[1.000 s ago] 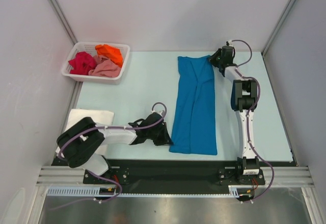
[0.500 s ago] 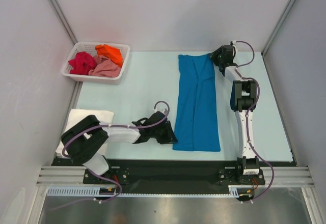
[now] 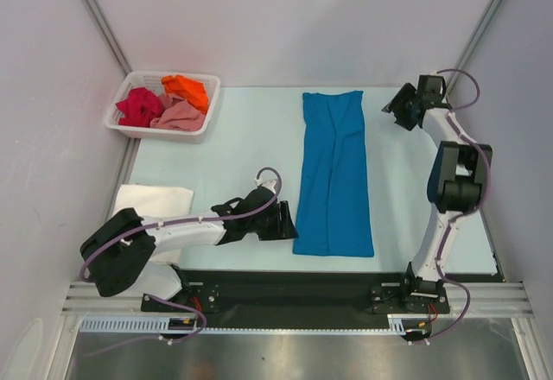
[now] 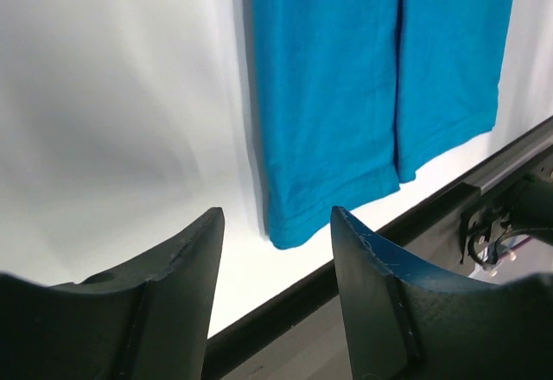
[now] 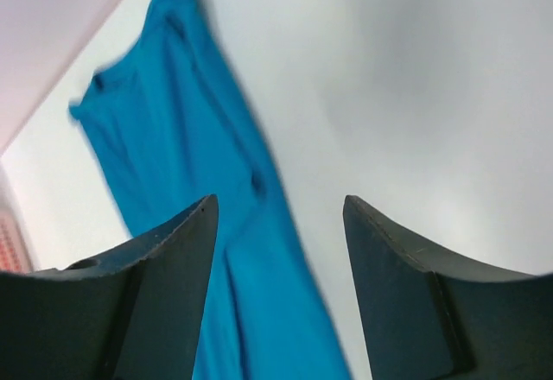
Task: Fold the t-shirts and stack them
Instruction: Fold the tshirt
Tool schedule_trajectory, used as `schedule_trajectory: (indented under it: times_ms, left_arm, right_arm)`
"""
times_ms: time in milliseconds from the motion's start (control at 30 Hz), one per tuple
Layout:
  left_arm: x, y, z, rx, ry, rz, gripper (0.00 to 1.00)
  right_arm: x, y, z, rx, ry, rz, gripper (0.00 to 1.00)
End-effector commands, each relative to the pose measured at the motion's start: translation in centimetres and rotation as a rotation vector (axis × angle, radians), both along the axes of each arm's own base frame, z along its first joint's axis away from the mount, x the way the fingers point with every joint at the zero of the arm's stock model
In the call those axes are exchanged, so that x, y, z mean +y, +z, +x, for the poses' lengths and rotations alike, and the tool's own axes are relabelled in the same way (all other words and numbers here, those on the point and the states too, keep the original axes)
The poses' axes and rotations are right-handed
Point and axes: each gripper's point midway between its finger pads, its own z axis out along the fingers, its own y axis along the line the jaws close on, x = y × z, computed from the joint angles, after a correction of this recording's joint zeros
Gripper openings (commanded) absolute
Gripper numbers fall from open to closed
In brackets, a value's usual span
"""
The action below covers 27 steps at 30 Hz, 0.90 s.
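A bright blue t-shirt (image 3: 333, 173) lies flat on the table as a long narrow strip, both sides folded in; it also shows in the left wrist view (image 4: 346, 95) and the right wrist view (image 5: 190, 181). My left gripper (image 3: 289, 224) stands open just left of the strip's near corner, holding nothing. My right gripper (image 3: 396, 109) is open to the right of the strip's far end, apart from the cloth. A folded white t-shirt (image 3: 151, 203) rests at the near left. Crimson (image 3: 138, 105), orange (image 3: 186, 89) and dusty pink (image 3: 180, 117) t-shirts lie crumpled in the basket.
The white slotted basket (image 3: 123, 129) sits in the far left corner against the wall. A black rail (image 3: 285, 281) runs along the table's near edge, close to the blue strip's hem. Grey walls enclose the table left, right and behind.
Both grippers have opened and let go of the blue t-shirt. The right arm has swung away to the right of the far end. The left gripper has eased slightly back from the near corner.
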Motion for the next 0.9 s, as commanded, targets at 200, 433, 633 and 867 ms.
schedule_trajectory:
  times_ms: [200, 433, 633, 867]
  left_arm:
    - [-0.2, -1.6, -1.0, 0.006, -0.115, 0.006, 0.59]
    - [-1.0, -2.1, -0.8, 0.007, -0.146, -0.006, 0.56]
    - [-1.6, -2.5, -1.0, 0.033, -0.152, -0.032, 0.57]
    - [-0.7, -1.0, -0.3, -0.017, -0.095, -0.030, 0.54]
  right_arm:
    - [5.6, -1.0, -18.6, 0.196, 0.165, -0.060, 0.64]
    - [7.0, -2.9, -29.9, 0.312, 0.208, -0.065, 0.59]
    - [9.9, -3.8, -35.2, 0.391, 0.266, -0.119, 0.49]
    - [14.4, -4.6, -37.5, 0.348, 0.357, -0.056, 0.45]
